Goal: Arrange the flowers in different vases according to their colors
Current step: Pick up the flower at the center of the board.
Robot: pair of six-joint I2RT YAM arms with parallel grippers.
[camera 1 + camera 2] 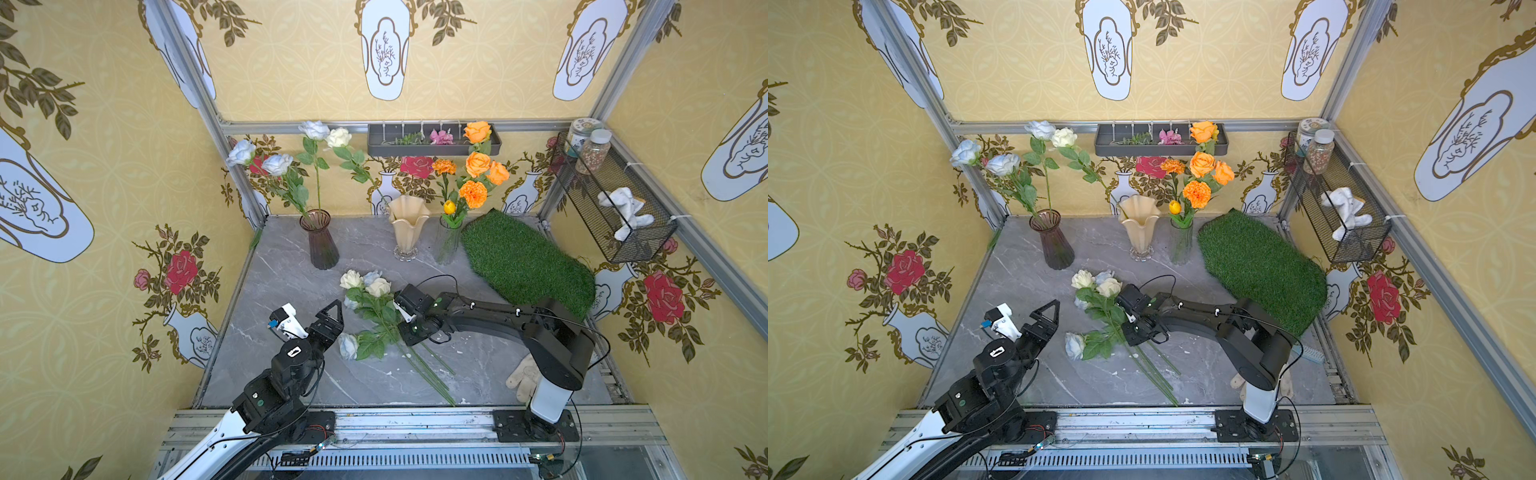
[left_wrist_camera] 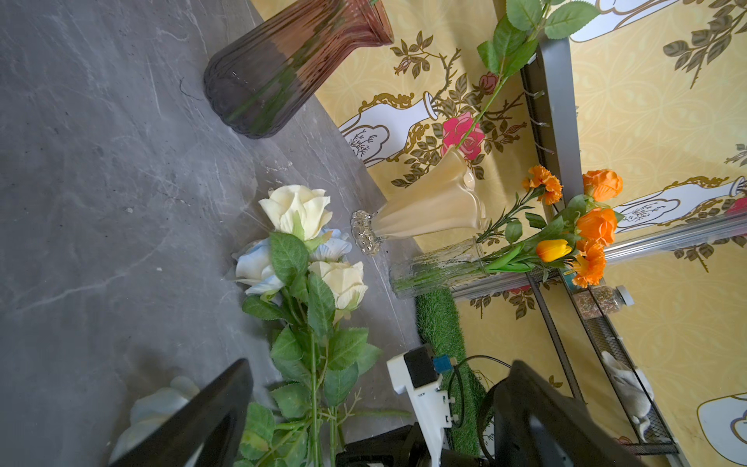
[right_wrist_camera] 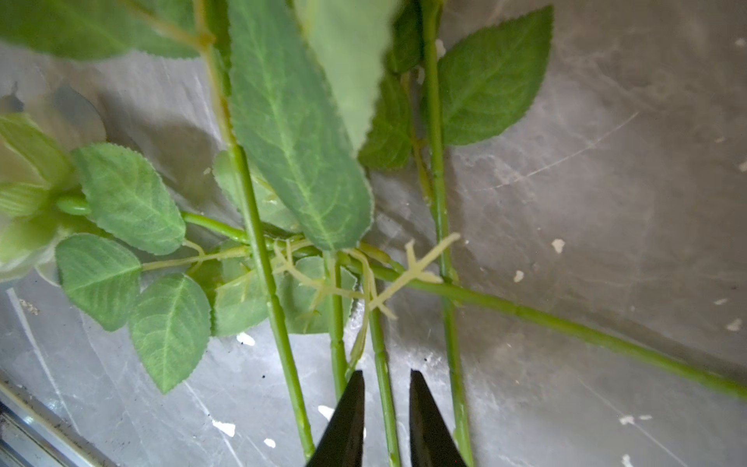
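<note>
Right gripper (image 3: 387, 376) low among loose rose stems (image 3: 278, 315)
Jaws nearly closed around one stem (image 3: 378, 343), thin gaps showing; left gripper (image 1: 334, 321) gapes empty; bare marble tabletop (image 1: 282, 270) reaches the left wall (image 1: 124, 208).

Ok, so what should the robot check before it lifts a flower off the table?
1. Only one stem sits inside the right claw: ok.
2. Claw squeezing that stem: not ok, gaps show on either side.
3. Which colour bloom that stem carries: cannot tell; leaves hide it.
4. Stem free of the pile: not ok, another stem crosses it.
5. Left claw out of the way: ok, open, beside the loose flowers.
6. Cream vase upright: ok.
</note>
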